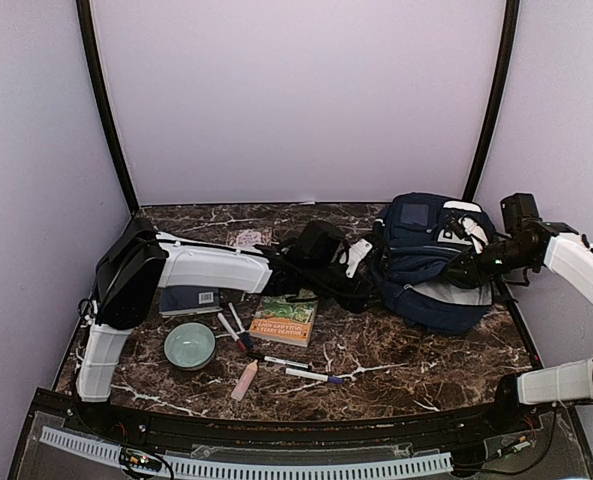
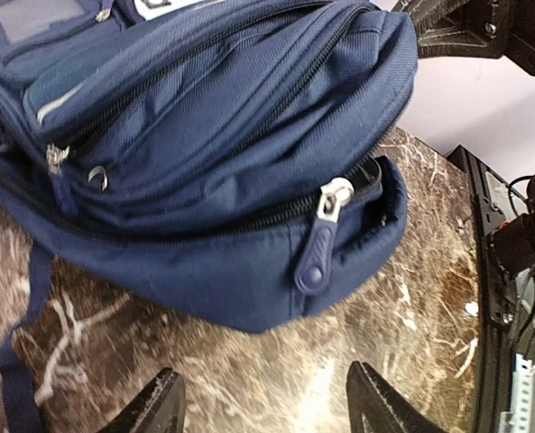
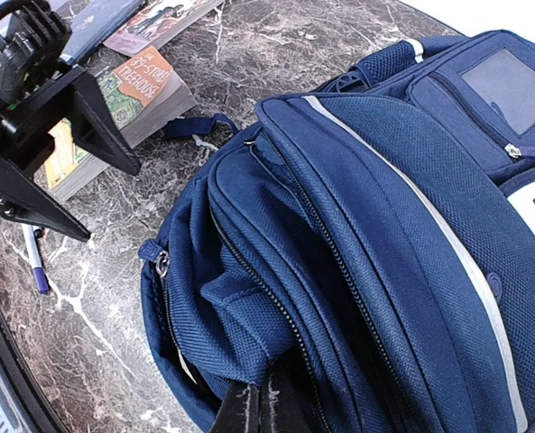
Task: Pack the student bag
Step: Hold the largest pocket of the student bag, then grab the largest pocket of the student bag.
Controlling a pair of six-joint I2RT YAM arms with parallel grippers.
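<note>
We see the student bag [image 1: 416, 262] lying on its side at the far right of the dark marbled worktop [image 1: 416, 360], its navy front pockets facing up.

The left tool [image 2: 262, 397] hangs low over the worktop, just left of the bag. Its 2 fingers are spread wide with nothing between them. It faces a navy zipper pull [image 2: 318, 262] hanging from the bag's bottom compartment.

The right tool [image 3: 253, 408] sits on the bag from the other side. Its fingers are pressed fully together at a raised fold of fabric beside a zip. We cannot tell whether any fabric is caught between them.

An orange-and-green paperback book [image 1: 284, 318] lies left of the bag near the middle of the worktop, with a flat navy book [image 1: 189, 298] further left. A pale green bowl [image 1: 189, 345] stands in front of the navy book. A marker [image 1: 313, 376] lies in front of the paperback.
</note>
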